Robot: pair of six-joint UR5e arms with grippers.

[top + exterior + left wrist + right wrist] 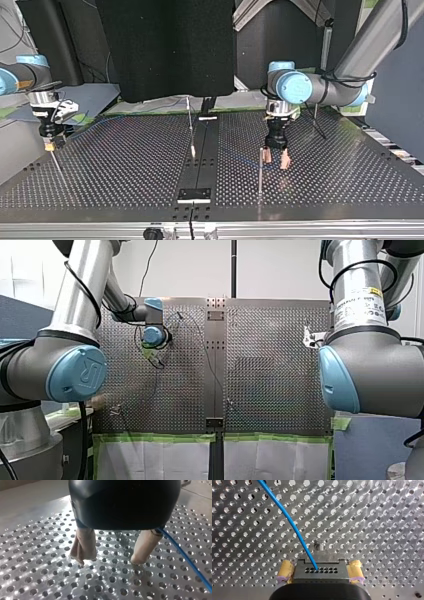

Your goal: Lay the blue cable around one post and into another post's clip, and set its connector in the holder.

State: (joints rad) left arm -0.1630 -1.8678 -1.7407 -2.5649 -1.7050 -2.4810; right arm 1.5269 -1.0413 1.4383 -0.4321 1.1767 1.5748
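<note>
Just beside left claw (109,561), outside its spread, empty fingers (143,547), runs blue cable (186,560); right claw (320,564) clamped on connector (322,573).

my left arm (80,305) reaches over the perforated table (270,370), its hand (154,358) above the far left.

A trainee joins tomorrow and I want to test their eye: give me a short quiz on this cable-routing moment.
1. What does my right gripper hold? A) nothing B) the connector C) a screwdriver
2. Fill in: in the left wrist view the blue cable runs ___ my left gripper, not between its fingers.
3. True or false: my left gripper is shut.
Key: 1 B; 2 beside; 3 false.
</note>
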